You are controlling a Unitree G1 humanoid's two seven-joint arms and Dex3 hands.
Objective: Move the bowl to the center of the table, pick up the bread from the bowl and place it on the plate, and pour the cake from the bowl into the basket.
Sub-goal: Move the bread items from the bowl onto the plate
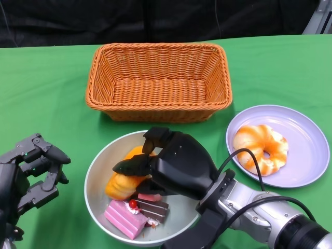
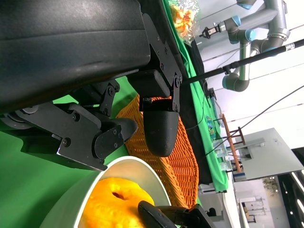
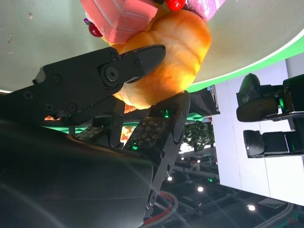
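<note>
The bowl (image 1: 101, 176), pale grey, sits on the green counter (image 1: 46, 104) near the front edge, just in front of the basket (image 1: 158, 80) and to the left of the plate (image 1: 306, 155). Inside it lies an orange bread (image 1: 118, 184) on the left half, with a pink cake (image 1: 124, 218) and a darker layered cake (image 1: 154, 208) just beside it toward the front; a red cherry sits where the two cakes meet.

The right hand (image 1: 166, 166) reaches into the bowl from the lower right, its fingers (image 1: 136, 166) over the top of the bread. In the right wrist view the bread (image 3: 173, 52) lies between a finger on one side and another finger (image 3: 173, 123) on the other, but the hand has not yet closed on the bread. The pink cake (image 3: 126, 21) presses against the bread in that view.

The left hand (image 1: 36, 168) hangs over the counter to the left of the bowl, apart from its rim, fingers nearly closed and holding nothing. The left wrist view shows its fingers (image 2: 161, 128) above the bowl's rim (image 2: 142, 168) with the bread (image 2: 114, 204) beyond.

The basket, orange wicker, stands behind the bowl. The lilac plate holds a glazed ring-shaped bread (image 1: 261, 148). The right forearm (image 1: 270, 212) with its black cable crosses the counter between bowl and plate.
</note>
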